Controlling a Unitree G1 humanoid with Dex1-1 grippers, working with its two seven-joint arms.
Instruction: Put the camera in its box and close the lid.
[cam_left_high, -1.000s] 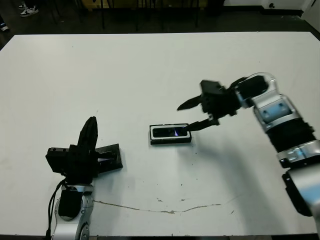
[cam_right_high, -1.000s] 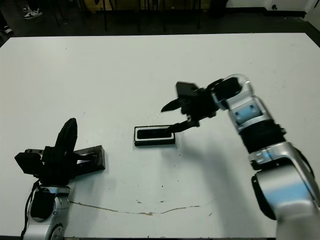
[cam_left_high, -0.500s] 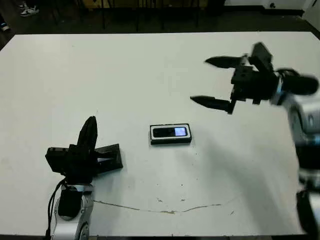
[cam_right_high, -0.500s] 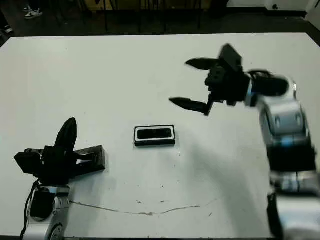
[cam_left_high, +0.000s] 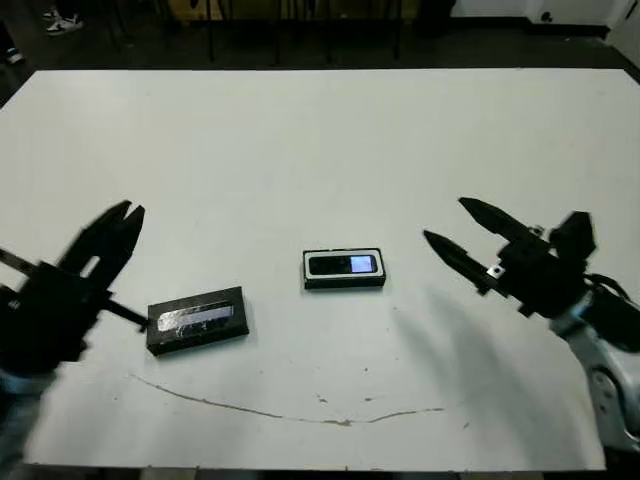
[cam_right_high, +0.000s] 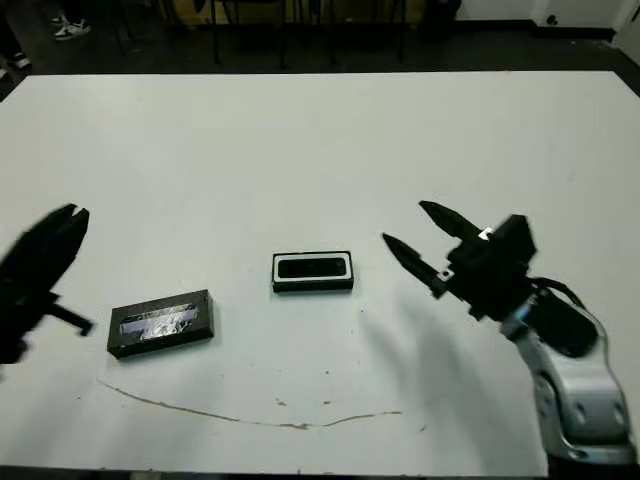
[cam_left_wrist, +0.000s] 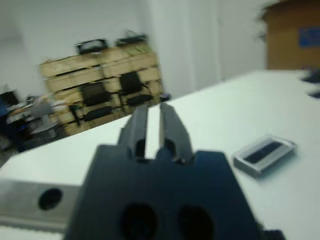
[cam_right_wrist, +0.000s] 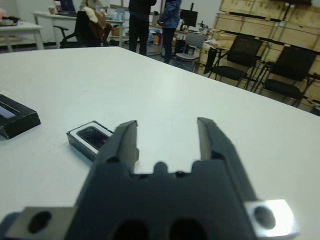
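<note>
The camera (cam_left_high: 341, 265), a slim black bar with a glossy bluish face, lies inside its box (cam_left_high: 345, 283), a small white-lined black tray at mid-table. The lid (cam_left_high: 197, 320), black with a silvery label, lies flat on the table to the left of the box, apart from it. My right gripper (cam_left_high: 445, 221) hovers open and empty to the right of the box, its fingers pointing towards it. My left gripper (cam_left_high: 112, 228) is blurred at the left edge, left of the lid and clear of it. In the left wrist view its fingers (cam_left_wrist: 139, 125) stand nearly together with nothing between them.
A thin brown scratch (cam_left_high: 290, 410) runs across the white table (cam_left_high: 300, 150) near its front edge. Beyond the table the wrist views show chairs (cam_right_wrist: 235, 62), stacked crates and people standing (cam_right_wrist: 170, 20).
My right gripper has swung from above and behind the box down to its near right side, still open. My left arm has moved left off the lid, which now shows fully.
</note>
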